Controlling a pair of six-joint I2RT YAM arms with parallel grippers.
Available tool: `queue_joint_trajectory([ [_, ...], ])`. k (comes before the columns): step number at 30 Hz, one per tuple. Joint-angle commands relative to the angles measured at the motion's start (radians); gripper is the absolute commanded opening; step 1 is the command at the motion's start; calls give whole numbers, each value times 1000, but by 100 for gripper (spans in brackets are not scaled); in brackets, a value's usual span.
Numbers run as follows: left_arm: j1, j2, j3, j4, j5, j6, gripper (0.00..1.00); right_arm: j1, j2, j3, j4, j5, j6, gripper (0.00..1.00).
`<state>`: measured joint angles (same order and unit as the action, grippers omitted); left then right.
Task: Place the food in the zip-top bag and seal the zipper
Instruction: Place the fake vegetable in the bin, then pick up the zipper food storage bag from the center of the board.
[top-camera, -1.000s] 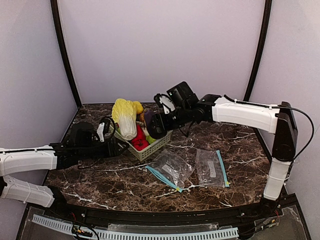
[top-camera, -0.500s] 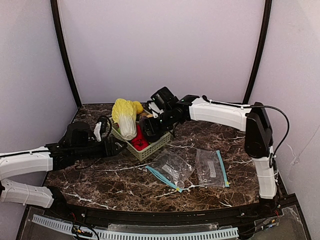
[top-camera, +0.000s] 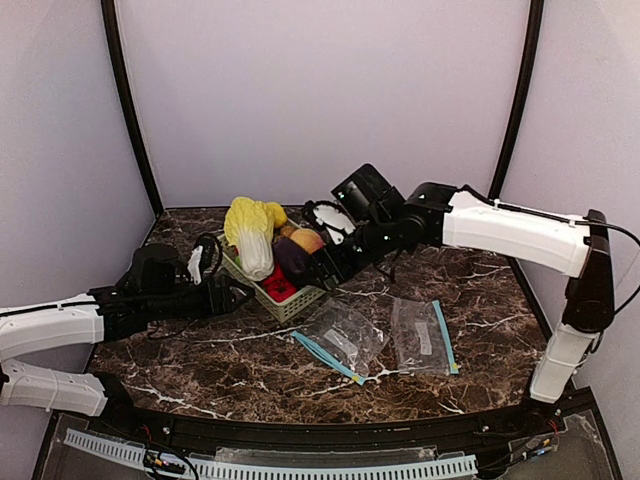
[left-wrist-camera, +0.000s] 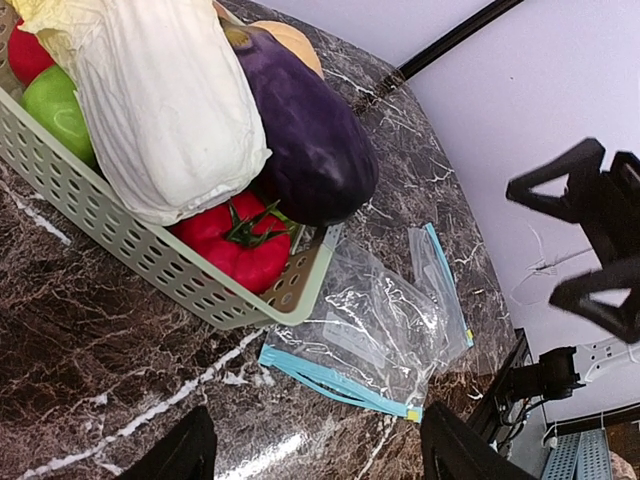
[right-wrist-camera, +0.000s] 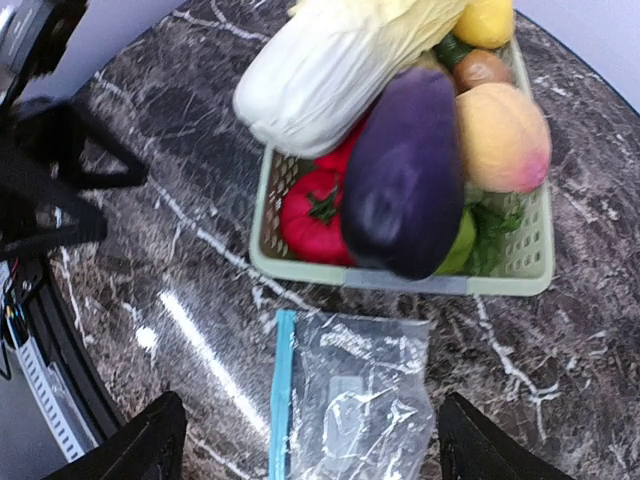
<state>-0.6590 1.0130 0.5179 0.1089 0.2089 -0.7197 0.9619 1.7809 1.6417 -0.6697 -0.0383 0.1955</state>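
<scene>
The food lies in a pale green basket (top-camera: 290, 303): a dark purple eggplant (right-wrist-camera: 405, 175), an orange-yellow peach (right-wrist-camera: 500, 135) and a small green fruit (left-wrist-camera: 50, 105) behind the cabbage. A clear zip-top bag (top-camera: 345, 335) with a blue zipper lies flat just in front of the basket, empty. My right gripper (top-camera: 322, 268) hangs open above the basket's near right edge, its fingertips (right-wrist-camera: 150, 440) spread wide over the bag (right-wrist-camera: 355, 400). At the basket's left side my left gripper (top-camera: 238, 295) stands open and low over the table, holding nothing, with the bag (left-wrist-camera: 370, 330) beyond it.
A pale cabbage (top-camera: 250, 238) lies across the basket's left half, red tomatoes (left-wrist-camera: 235, 240) under it. A lemon (right-wrist-camera: 485, 20) and a brown fruit (right-wrist-camera: 480, 68) sit at the basket's back. A second clear bag (top-camera: 420, 335) lies right of the first.
The right arm swung over the basket and came back to its right edge, with its jaws spread wider. The eggplant and peach now show in the top view. The left arm barely moved.
</scene>
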Motion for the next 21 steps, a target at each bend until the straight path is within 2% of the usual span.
queue_joint_trajectory([
  [1, -3, -16, -9, -38, 16, -14, 70, 92, 11, -130, -92, 34, 9, 81],
  [11, -21, -13, 0, -46, 2, -32, 70, 156, 159, -155, -74, 82, 53, 53],
  [16, -24, -18, -2, -50, -6, -34, 70, 161, 222, -153, -64, 100, 40, 49],
  [21, -24, -9, 2, -52, -9, -29, 71, 175, 231, -163, -39, 83, 41, 49],
])
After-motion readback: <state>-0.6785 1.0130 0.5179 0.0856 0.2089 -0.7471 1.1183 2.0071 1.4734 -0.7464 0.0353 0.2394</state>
